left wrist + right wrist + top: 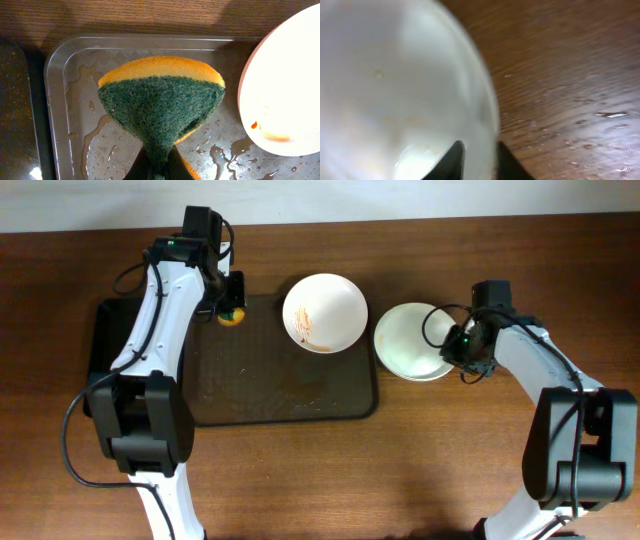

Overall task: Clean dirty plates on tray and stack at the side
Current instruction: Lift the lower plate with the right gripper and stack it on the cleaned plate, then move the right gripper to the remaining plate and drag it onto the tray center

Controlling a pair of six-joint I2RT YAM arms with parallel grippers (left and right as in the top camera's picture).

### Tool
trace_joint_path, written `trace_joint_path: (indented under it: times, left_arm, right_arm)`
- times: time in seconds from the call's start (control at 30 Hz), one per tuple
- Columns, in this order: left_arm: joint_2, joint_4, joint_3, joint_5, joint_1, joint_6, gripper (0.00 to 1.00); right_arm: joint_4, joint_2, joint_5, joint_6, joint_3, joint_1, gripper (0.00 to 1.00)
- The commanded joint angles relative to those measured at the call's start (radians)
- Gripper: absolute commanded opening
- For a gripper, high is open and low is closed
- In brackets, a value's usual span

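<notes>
Green and orange, the sponge [160, 105] is pinched tight at its bottom by the left gripper [157, 169]. The two fingers [136, 171] are almost closed, and the sponge fans out above them, green side facing the camera. It hangs over the tray [56, 110], close to the corner at 11 o'clock when seen from above. The tray floor is wet, with drops and little puddles of water [225, 152]. At 3 o'clock from the sponge is the dirty plate [285, 85]. It is white with thin orange-red smears. From above it sits in the tray at about 1 o'clock, and the sponge is not touching it. A small black tray [100, 330] lies just beside the brown one at 9 o'clock.

The right gripper [477, 161] is partly open around the rim of the clean plate [395, 85]. One dark finger [451, 162] is over the inside of the plate and the other is outside, with the rim between them. This plate looks plain white. It rests on the wooden table [570, 65], off the tray, just beside its edge at 3 o'clock. I cannot tell if another plate lies under it. Some wet spots [611, 114] shine on the table near it.
</notes>
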Motion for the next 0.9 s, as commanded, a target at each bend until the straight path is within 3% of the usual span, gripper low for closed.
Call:
trace_joint_path:
  times: [0.0, 0.1, 0.2, 0.43, 0.6, 0.87]
  left_arm:
    - [0.000, 0.010, -0.004, 0.007, 0.004, 0.016, 0.01]
    - [0.000, 0.010, -0.004, 0.007, 0.004, 0.016, 0.01]
    - [0.000, 0.010, -0.004, 0.007, 0.004, 0.016, 0.01]
    - [0.000, 0.010, -0.004, 0.007, 0.004, 0.016, 0.01]
    - [0.000, 0.010, -0.004, 0.007, 0.004, 0.016, 0.01]
    - [0.000, 0.010, -0.004, 0.007, 0.004, 0.016, 0.01]
  right_arm:
    - [-0.084, 0.005, -0.057, -0.056, 0.065, 0.044, 0.50]
    - [-0.179, 0.005, -0.058, -0.062, 0.216, 0.119, 0.50]
    - [-0.167, 0.005, -0.061, 0.000, 0.311, 0.214, 0.50]
    - [-0.053, 0.135, 0.015, 0.266, 0.310, 0.440, 0.44]
    - [-0.019, 0.249, 0.004, 0.311, 0.310, 0.516, 0.40]
    - [-0.039, 0.254, -0.129, 0.293, 0.317, 0.604, 0.23]
